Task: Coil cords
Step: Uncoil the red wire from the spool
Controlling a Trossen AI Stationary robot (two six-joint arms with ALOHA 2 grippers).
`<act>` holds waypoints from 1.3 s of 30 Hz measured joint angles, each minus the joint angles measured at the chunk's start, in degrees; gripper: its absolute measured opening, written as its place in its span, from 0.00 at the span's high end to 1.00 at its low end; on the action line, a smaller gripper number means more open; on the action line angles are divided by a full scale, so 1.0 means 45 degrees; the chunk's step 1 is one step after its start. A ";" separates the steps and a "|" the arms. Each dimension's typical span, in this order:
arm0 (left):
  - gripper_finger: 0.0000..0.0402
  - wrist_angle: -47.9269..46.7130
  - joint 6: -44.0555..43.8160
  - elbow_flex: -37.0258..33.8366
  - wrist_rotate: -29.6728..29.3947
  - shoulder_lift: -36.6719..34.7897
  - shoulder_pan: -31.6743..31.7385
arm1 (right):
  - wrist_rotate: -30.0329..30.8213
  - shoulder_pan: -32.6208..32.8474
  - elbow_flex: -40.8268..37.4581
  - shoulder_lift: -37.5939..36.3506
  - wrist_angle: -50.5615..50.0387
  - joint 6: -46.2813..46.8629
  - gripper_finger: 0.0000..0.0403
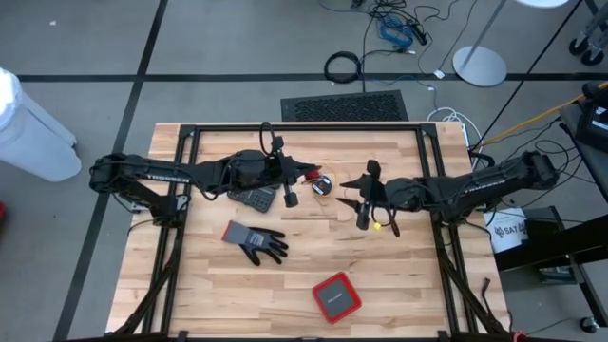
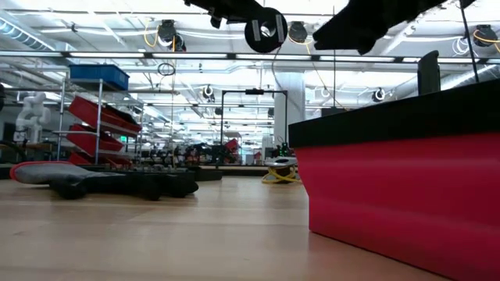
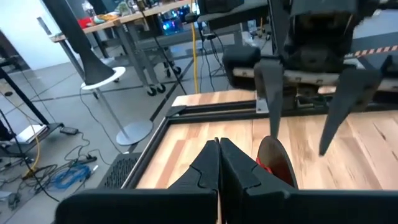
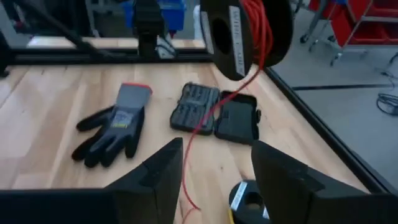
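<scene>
The red cord point(image 4: 214, 106) ran out of frame below, its end unseen; the yellow cord point(image 1: 377, 226) (beneath the right gripper point(image 1: 365, 197)) was too small to make out.

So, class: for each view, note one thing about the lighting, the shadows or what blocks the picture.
High view: even light, soft shadows beside the grey glove. Low view: the red box fills the right foreground; the arms are dark shapes against bright ceiling lights. Right wrist view: the black spool of red wire hangs dark.
</scene>
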 joint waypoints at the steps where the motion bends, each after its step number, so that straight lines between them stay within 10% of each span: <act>1: 1.00 0.0054 0.0000 0.0000 0.0015 0.0000 0.0000 | -0.0011 -0.0082 -0.0226 0.0002 0.0330 0.0010 0.58; 16: 1.00 0.0803 -0.0166 0.0000 0.0979 0.0284 -0.0049 | -0.1763 -0.1075 -0.2395 0.2489 0.8242 -0.0418 0.61; 39: 1.00 0.1151 -0.0452 0.0000 0.1316 0.0452 -0.0214 | -0.2975 -0.2008 -0.2390 0.3917 1.0589 0.0235 0.62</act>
